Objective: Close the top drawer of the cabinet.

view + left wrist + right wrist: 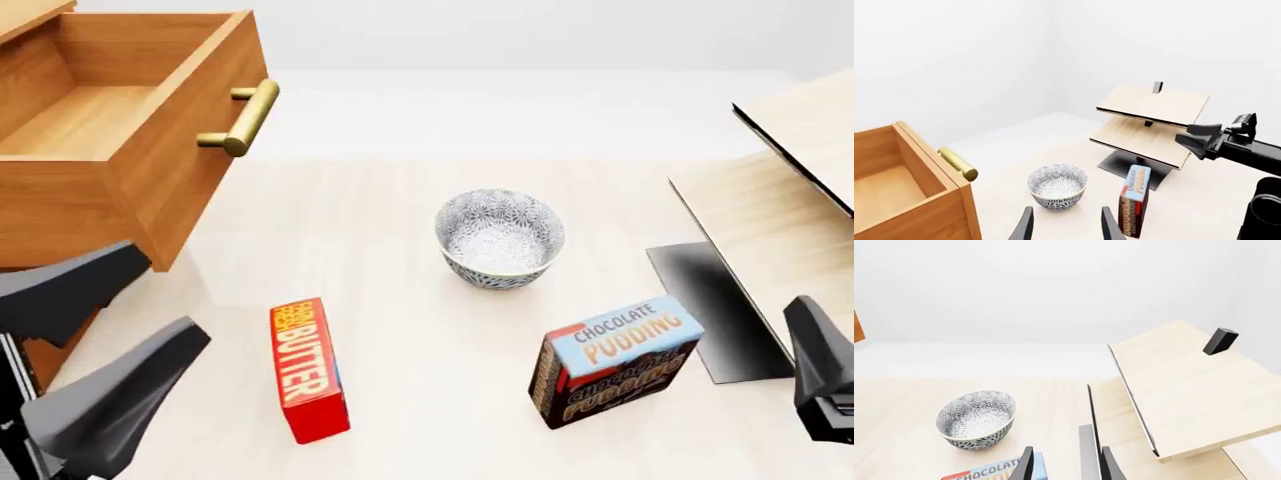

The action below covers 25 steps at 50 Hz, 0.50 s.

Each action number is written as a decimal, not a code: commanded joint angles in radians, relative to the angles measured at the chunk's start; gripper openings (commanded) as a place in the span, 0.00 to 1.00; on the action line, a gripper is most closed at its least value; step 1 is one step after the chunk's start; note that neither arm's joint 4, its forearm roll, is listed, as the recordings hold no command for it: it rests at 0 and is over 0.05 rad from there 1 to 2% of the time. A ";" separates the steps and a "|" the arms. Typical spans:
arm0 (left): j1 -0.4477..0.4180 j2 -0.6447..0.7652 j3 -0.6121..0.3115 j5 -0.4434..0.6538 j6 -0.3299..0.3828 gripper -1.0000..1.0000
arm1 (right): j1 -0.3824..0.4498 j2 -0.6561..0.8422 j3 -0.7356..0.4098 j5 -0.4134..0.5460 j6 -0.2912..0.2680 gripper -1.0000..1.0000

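Observation:
The top drawer (120,120) stands pulled far out of the honey-brown cabinet (20,15) at the table's left. Its pale inside is empty and its brass bar handle (243,117) faces the middle of the table. My left gripper (171,297) is open, low at the near left, just below and in front of the drawer's front corner and apart from it. In the left wrist view the drawer (901,195) lies to one side of the open fingers (1025,225). My right gripper (1066,454) is open and empty at the near right by the shelf, far from the drawer.
A patterned bowl (499,238) sits mid-table. A red butter box (308,370) lies in front of it and a chocolate pudding box (614,362) stands to the right. A pale two-level shelf with black edges (787,210) fills the right side.

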 commanded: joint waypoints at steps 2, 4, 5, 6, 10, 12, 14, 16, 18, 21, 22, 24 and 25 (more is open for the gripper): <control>-0.055 0.103 -0.024 -0.091 0.008 1.00 | 0.000 0.000 0.000 0.000 0.000 1.00; -0.061 0.122 -0.026 -0.108 0.010 1.00 | 0.000 0.000 0.000 0.000 0.000 1.00; -0.062 0.130 -0.026 -0.116 0.010 1.00 | 0.000 0.000 0.000 0.000 0.000 1.00; -0.065 0.139 -0.026 -0.125 0.011 1.00 | 0.000 0.000 0.000 0.000 0.000 1.00; -0.076 0.175 -0.025 -0.157 0.017 1.00 | 0.000 0.000 0.000 0.000 0.000 1.00; -0.082 0.194 -0.027 -0.174 0.021 1.00 | 0.000 0.000 0.000 0.000 0.000 1.00; -0.085 0.203 -0.028 -0.181 0.022 1.00 | 0.000 0.000 0.000 0.000 0.000 1.00; -0.096 0.234 -0.034 -0.206 0.027 1.00 | 0.000 0.000 0.000 0.000 0.000 1.00; -0.104 0.259 -0.040 -0.223 0.029 1.00 | 0.000 0.000 0.000 0.000 0.000 1.00; -0.119 0.296 -0.048 -0.251 0.031 1.00 | 0.000 0.000 0.000 0.000 0.000 1.00; -0.124 0.312 -0.053 -0.262 0.030 1.00 | 0.000 0.000 0.000 0.000 0.000 1.00; -0.128 0.326 -0.056 -0.271 0.030 1.00 | 0.000 0.000 0.000 0.000 0.000 1.00; -0.134 0.345 -0.059 -0.285 0.031 1.00 | 0.000 0.000 0.000 0.000 0.000 1.00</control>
